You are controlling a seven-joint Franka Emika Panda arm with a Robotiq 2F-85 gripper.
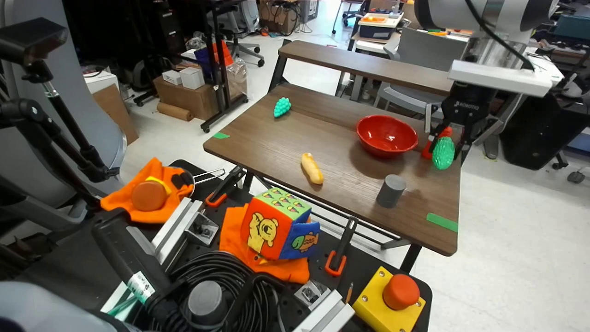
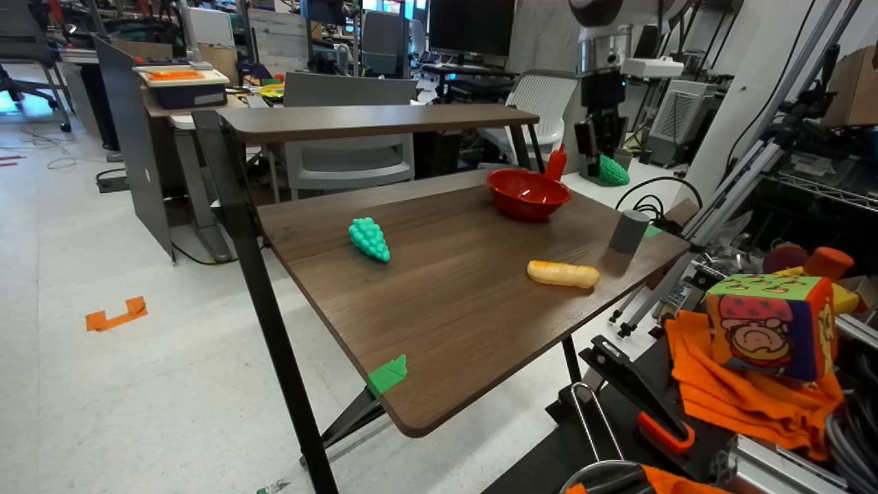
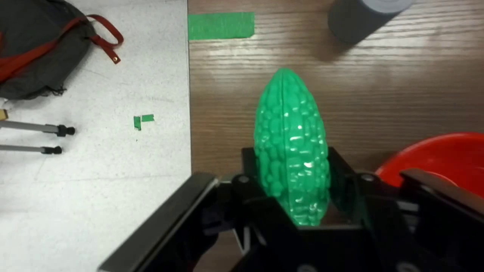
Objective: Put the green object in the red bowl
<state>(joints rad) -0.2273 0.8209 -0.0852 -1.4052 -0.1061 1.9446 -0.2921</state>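
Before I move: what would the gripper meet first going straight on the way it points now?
Likely the brown tabletop, with the green toy corn in the gripper touching first; the red bottle shows behind it in an exterior view, its clearance unclear.

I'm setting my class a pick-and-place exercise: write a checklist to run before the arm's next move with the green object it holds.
1. Pincer holding the green object: ok.
2. Object raised off the tabletop: ok, it hangs clear.
3. Object over the red bowl: not ok, it hangs off to one side.
4. Bowl upright: ok, opening faces up.
5. Gray cylinder standing apart from the bowl: ok.
6. Enough clearance from the red bottle: cannot tell; the gap is unclear.
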